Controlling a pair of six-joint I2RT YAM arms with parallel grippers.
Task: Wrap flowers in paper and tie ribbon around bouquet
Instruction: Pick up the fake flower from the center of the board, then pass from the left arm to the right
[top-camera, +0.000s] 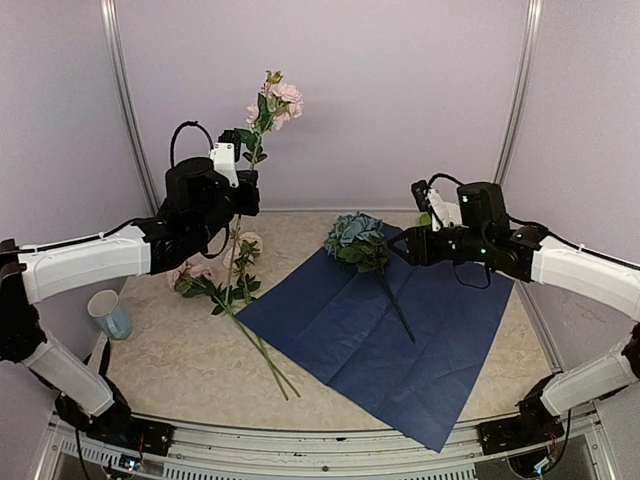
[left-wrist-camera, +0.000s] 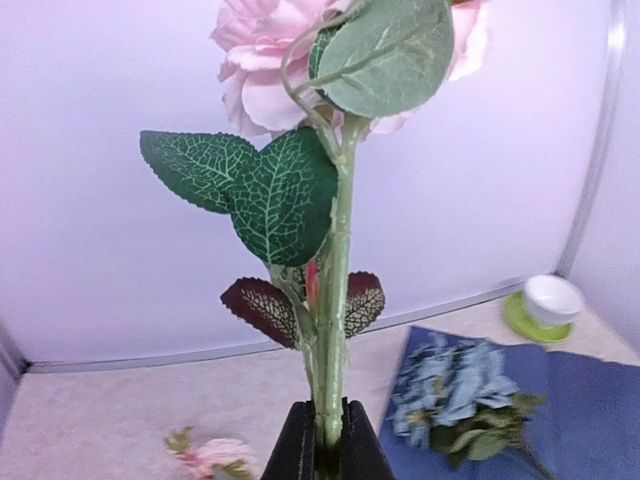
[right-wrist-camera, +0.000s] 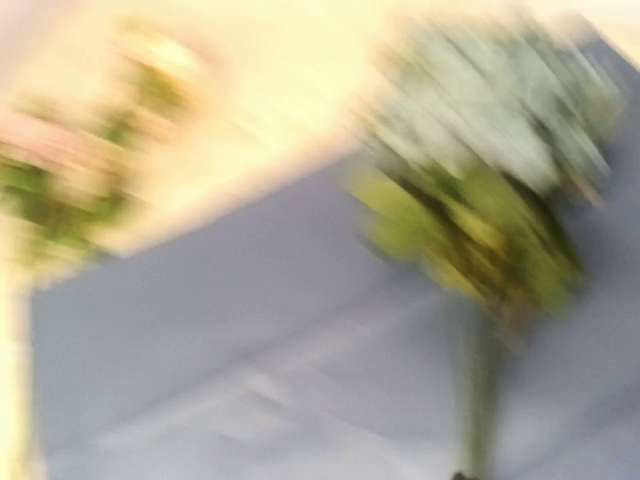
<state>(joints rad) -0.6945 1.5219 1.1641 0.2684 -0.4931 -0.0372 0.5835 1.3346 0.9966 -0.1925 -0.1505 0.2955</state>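
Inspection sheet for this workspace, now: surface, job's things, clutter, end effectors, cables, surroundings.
Surface: beige table, flat.
Job's things: paper spread out, dark side up; blue-grey flower lying on it; pink flower held upright; loose pink flowers lying left of the paper; ribbon not seen.
Clutter: pale cup at the left edge; white cup on a green saucer near the back wall.
End effectors: left end effector shut on the pink flower's stem; right end effector beside the blue-grey flower, about half open.
Cables: black cable loop above the left arm.
Surroundings: plain pale walls.
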